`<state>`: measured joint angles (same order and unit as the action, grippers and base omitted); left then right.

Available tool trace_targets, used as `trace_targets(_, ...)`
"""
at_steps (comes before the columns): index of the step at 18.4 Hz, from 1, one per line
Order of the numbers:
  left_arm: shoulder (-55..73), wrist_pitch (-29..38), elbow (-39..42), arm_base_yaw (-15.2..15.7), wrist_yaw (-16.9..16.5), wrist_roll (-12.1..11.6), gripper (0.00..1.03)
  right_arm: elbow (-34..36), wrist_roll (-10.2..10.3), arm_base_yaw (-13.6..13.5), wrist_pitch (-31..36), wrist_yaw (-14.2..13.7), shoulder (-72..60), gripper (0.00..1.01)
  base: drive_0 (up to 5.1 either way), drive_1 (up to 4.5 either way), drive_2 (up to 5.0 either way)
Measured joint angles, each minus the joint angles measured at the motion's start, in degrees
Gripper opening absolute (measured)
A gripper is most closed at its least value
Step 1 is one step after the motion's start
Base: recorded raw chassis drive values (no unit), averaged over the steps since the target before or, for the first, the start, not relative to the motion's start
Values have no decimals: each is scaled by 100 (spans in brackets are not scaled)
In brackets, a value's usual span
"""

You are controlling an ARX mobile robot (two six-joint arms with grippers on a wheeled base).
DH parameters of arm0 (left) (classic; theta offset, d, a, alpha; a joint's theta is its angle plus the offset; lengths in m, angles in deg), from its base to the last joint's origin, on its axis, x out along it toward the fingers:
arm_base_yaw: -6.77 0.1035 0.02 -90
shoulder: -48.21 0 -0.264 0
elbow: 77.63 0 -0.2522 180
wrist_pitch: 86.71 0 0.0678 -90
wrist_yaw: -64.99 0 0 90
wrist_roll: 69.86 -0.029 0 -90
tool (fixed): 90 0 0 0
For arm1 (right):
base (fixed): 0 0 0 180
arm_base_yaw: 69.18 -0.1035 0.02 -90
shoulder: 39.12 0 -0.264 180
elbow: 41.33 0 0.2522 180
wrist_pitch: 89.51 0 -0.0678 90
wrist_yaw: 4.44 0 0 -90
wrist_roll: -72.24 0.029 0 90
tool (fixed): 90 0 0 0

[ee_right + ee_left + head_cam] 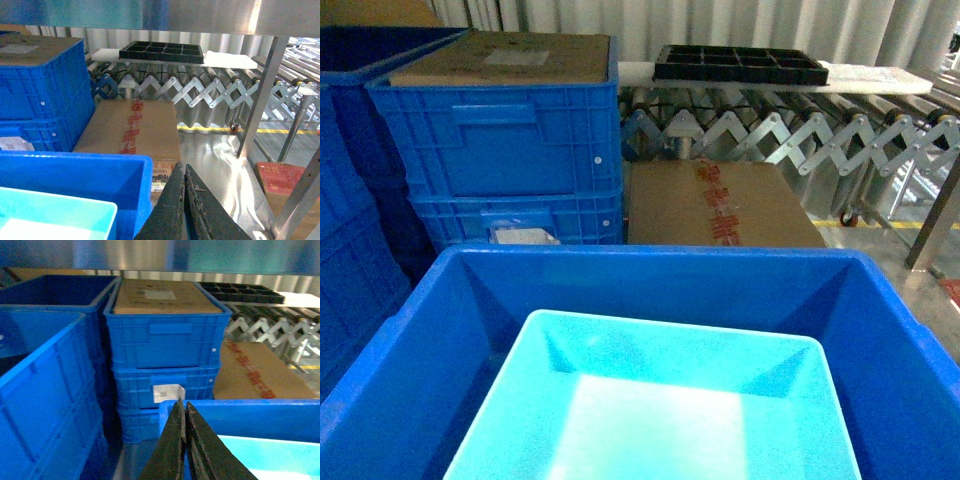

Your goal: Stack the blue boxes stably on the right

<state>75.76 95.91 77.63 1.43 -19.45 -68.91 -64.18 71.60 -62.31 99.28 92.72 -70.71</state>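
Bright, even overhead light washes out the floor of the turquoise tub (660, 420) in the head view, and its corners hold soft shadows. Both wrist views are softly blurred. Glare streaks the shiny metal floor (220, 165) beside the cardboard box (132, 127).

**Item Count by Type**

Turquoise tubs: one (660, 400), nested inside a royal-blue crate (880, 300). Royal-blue crates of that smooth-walled kind: one. Ribbed blue crates stacked behind (500, 140): three tiers visible in the left wrist view; further blue crates at far left (45, 385), apparently two, edges cropped. Brown cardboard boxes with red tape: one (720, 205). Black compartment trays: one (740, 64). Expanding roller conveyors: two (790, 135). Grippers: two, left (184, 412) and right (183, 175), each with jaws together.
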Motion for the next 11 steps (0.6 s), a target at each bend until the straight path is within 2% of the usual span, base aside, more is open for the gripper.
trace_targets(1, -151, -15, 140, 363, -400, -4, 2, 107, 0, -81, -48, -70, 146, 2, 0, 0, 0)
trace_targets(2, -284, -28, 260, 570, -474, -4, 2, 225, 7, -310, -133, -448, 330, 2, 0, 0, 0)
trace_targets(3, -470, -59, 391, 549, -562, -9, 2, 343, 17, -713, -234, -619, 535, 2, 0, 0, 0)
trace_targets(5, -713, -153, 566, 529, -538, -11, 2, 474, 20, -678, -365, -715, 824, 2, 0, 0, 0)
trace_targets(10, -1309, -485, 826, 533, -553, -11, 2, 699, 20, -686, -835, -715, 1519, 2, 0, 0, 0)
trace_targets(11, -1416, -557, 855, 533, -553, -11, 2, 833, 20, -686, -743, -715, 1626, 2, 0, 0, 0)
